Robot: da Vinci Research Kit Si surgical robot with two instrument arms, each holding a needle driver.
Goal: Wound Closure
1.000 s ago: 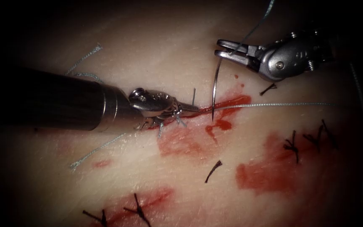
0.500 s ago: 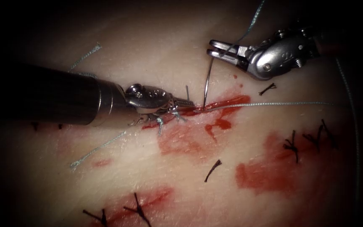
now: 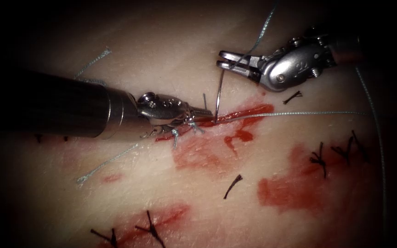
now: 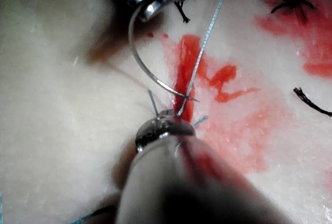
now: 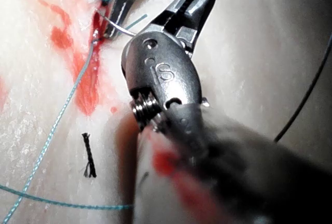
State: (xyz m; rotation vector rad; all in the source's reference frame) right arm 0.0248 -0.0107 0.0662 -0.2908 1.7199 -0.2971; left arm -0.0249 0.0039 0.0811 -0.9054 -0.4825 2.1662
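Steel curved needle, clamped near its tail in the right claw, has swung leftward, tip meeting the red cut; left claw closed there, its hold unclear.

Surgical training bench, lab setup. Evidence: slab of pale tissue lit by an endoscope with dark vignette, smears of red fluid, several finished black stitches, stray cut ends of thread, wristed metal instruments working over it.
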